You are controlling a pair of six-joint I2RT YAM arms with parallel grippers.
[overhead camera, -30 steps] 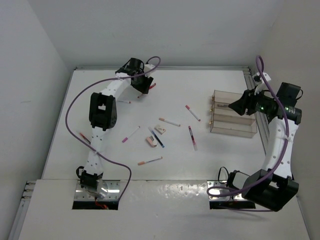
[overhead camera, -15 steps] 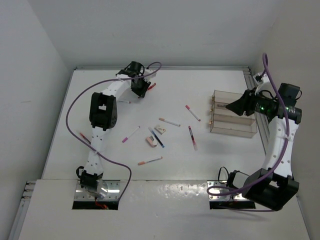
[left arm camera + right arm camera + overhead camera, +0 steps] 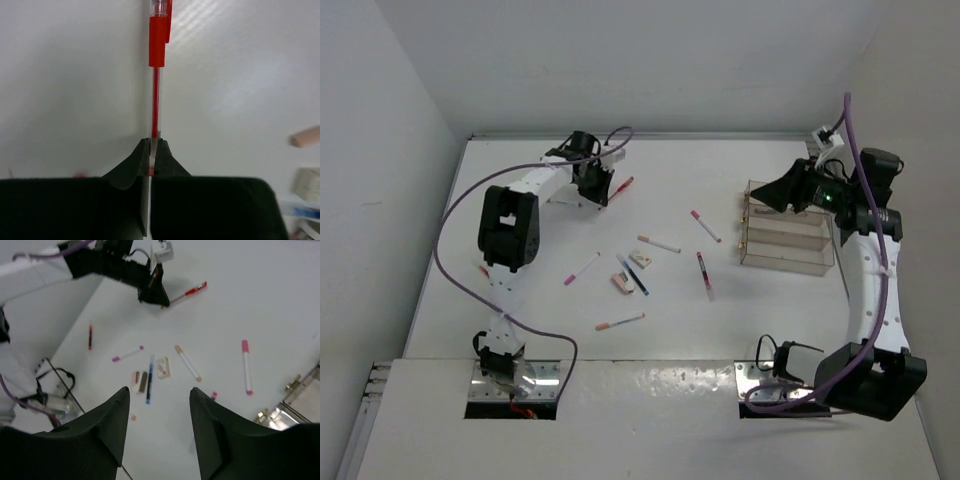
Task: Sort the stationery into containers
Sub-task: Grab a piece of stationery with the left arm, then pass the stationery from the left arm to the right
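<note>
A red pen (image 3: 156,65) lies at the back left of the table, and my left gripper (image 3: 154,142) is shut on its clear barrel. The top view shows the same grip (image 3: 603,184) with the red pen (image 3: 621,186) pointing right. Loose stationery lies mid-table: a pink-capped pen (image 3: 706,226), a tan-tipped pen (image 3: 659,244), a blue pen (image 3: 633,275) and two erasers (image 3: 641,259) (image 3: 621,283). The clear divided container (image 3: 785,240) stands at the right. My right gripper (image 3: 160,392) hangs open and empty above the container's back left corner (image 3: 765,193).
More pens lie at the front: a dark one (image 3: 704,273), a pink-tipped one (image 3: 582,268), another (image 3: 620,322), and one by the left arm (image 3: 485,270). A metal rail (image 3: 818,160) runs along the right edge. White walls close in the table.
My left gripper has closed onto the red pen and shifted slightly toward the front. My right gripper has swung from over the container toward its back left corner.
</note>
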